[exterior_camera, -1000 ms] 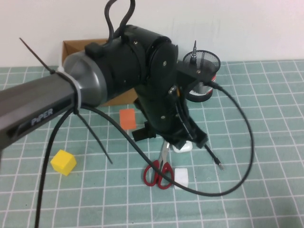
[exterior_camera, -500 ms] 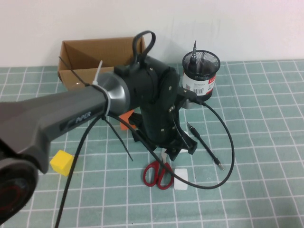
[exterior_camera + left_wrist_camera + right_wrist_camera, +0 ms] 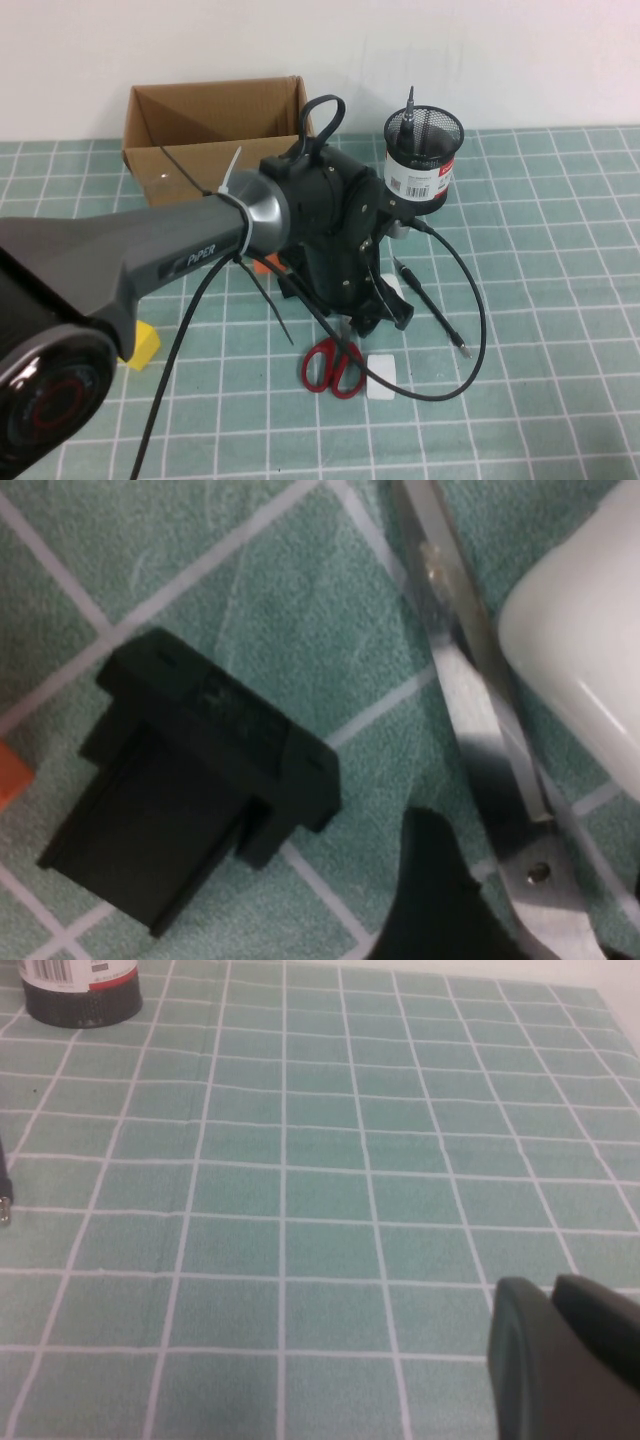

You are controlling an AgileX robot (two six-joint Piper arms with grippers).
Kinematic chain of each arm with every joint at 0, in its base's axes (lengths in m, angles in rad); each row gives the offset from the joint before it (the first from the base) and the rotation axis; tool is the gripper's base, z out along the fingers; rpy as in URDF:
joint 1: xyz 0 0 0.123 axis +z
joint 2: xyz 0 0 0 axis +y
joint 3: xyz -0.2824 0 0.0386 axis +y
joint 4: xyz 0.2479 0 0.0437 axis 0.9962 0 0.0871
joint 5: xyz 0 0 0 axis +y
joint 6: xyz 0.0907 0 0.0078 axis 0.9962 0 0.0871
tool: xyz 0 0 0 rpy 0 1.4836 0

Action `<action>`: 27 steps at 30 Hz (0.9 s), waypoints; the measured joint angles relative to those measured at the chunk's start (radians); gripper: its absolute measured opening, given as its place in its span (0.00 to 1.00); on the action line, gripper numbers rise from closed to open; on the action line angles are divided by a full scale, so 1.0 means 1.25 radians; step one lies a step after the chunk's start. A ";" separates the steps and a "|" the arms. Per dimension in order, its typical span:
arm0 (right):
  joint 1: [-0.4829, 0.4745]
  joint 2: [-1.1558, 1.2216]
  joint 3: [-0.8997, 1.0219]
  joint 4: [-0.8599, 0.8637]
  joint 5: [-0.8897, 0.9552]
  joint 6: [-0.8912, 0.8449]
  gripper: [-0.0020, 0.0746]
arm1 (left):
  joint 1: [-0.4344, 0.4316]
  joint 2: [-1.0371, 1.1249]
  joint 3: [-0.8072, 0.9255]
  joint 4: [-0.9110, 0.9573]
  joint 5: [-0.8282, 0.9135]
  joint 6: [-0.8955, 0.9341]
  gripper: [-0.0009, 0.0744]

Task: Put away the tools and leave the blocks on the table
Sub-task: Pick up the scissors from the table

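Note:
My left gripper (image 3: pixel 352 322) reaches down over the blades of the red-handled scissors (image 3: pixel 333 367). In the left wrist view the steel blades (image 3: pixel 470 690) and their pivot lie between its spread fingers (image 3: pixel 430 900), so the left gripper (image 3: pixel 530 920) is open and holds nothing. The thin black pen-like tool (image 3: pixel 436 312) lies to the right. The screwdriver (image 3: pixel 410 106) stands in the mesh cup (image 3: pixel 424 155). The white block (image 3: pixel 381 377), the yellow block (image 3: pixel 146 344) and a sliver of the orange block (image 3: pixel 262 264) sit on the grid mat. My right gripper (image 3: pixel 552 1345) is shut over bare mat.
An open cardboard box (image 3: pixel 210 125) stands at the back left. A small black bracket (image 3: pixel 200 780) and a white earbud case (image 3: pixel 580 650) lie right beside the scissor blades. The left arm's cable (image 3: pixel 480 330) loops over the pen-like tool.
The left arm has swung down and towards me, lowering its gripper onto the scissor blades. More of the box shows, and the orange block is now mostly hidden, the yellow one partly.

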 joint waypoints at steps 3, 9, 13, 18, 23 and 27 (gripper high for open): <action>0.000 0.000 0.000 0.000 0.000 0.000 0.02 | 0.000 0.005 -0.005 0.004 0.005 -0.003 0.49; 0.000 0.000 0.000 0.000 0.000 0.000 0.02 | 0.000 0.006 -0.006 0.015 0.013 -0.048 0.34; 0.000 0.000 0.000 0.000 0.000 0.000 0.02 | 0.000 0.006 -0.008 0.016 0.025 -0.053 0.16; 0.000 0.000 0.000 0.000 0.000 0.000 0.02 | -0.002 0.006 -0.008 0.016 0.027 -0.046 0.12; 0.000 0.000 0.000 0.000 0.000 0.000 0.02 | -0.016 -0.011 -0.006 0.026 0.061 -0.018 0.12; 0.000 0.000 0.000 0.000 0.000 0.000 0.02 | -0.037 -0.079 -0.005 0.059 0.149 0.033 0.12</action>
